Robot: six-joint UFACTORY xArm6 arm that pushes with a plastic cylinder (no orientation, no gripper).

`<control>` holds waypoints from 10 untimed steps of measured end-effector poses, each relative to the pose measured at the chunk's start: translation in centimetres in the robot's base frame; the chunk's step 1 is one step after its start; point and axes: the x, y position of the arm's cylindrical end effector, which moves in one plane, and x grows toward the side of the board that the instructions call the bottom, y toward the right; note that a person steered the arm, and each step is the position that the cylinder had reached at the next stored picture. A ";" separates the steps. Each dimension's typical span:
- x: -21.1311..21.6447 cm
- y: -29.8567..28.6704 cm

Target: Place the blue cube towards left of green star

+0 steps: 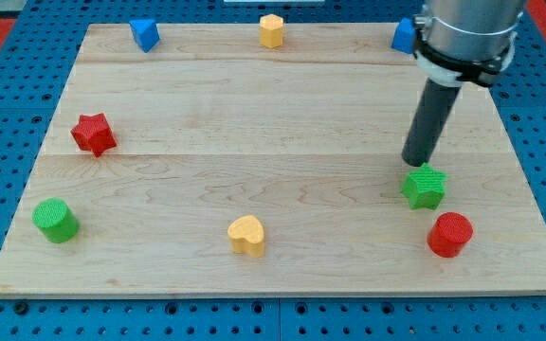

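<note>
My tip (pixel 415 162) sits just above the green star block (pixel 425 187); no gripper fitted, so nothing grasped. Red cylinder block (pixel 449 234) crowds the star's lower right. Blue cube block (pixel 404 35), half hidden by the arm, at the wooden tabletop (pixel 254 123) top edge. Star's left side open.

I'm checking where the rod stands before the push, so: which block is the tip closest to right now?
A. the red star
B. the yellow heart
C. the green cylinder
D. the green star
D: my tip sits just above the green star toward the view's top, near the board's right side, while the other three blocks lie far off toward the view's left and bottom.
</note>
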 end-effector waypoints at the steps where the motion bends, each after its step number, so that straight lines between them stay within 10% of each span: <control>1: 1.5 1.7; 3: 2.5 -1.4; 8: -24.1 6.6; 10: -21.8 -6.8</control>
